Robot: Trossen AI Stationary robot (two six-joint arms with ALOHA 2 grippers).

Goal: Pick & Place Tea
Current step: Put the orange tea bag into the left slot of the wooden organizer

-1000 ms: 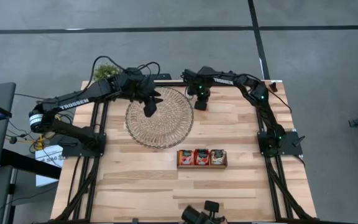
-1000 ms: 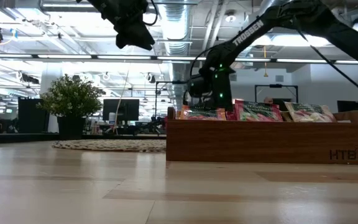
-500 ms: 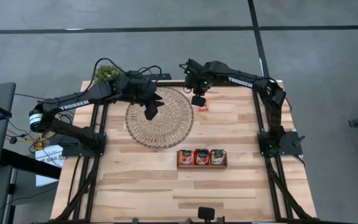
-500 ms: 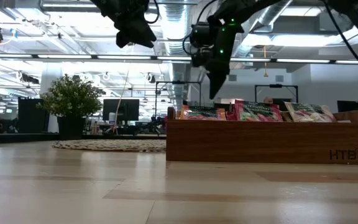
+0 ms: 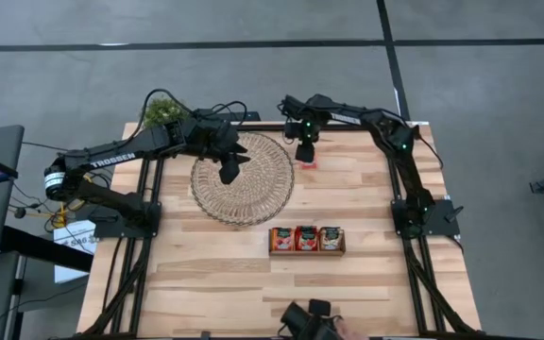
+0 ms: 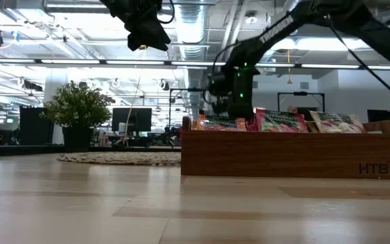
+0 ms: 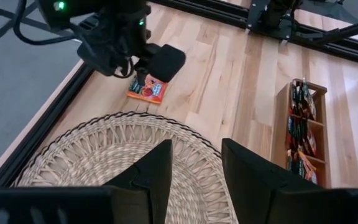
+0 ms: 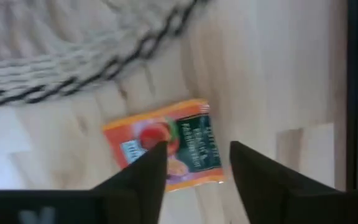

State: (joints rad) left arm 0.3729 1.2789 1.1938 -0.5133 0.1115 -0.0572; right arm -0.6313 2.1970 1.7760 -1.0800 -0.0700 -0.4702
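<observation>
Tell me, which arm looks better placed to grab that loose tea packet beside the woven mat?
The right one. Its right gripper hangs open directly over the tea sachet on the table, while the left gripper hovers above the woven mat.

Change, as we log it: right gripper dropped back low over the sachet beside the mat, after lifting half a second ago.

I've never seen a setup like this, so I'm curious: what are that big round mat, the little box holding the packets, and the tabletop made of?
The round pale mat looks like woven straw or rattan: open looped strands with a dark braided rim. The small brown three-part tray seems to be stained wood with a smooth matte front. The light tabletop looks like glued wooden strips, with visible grain and a slight sheen.
</observation>
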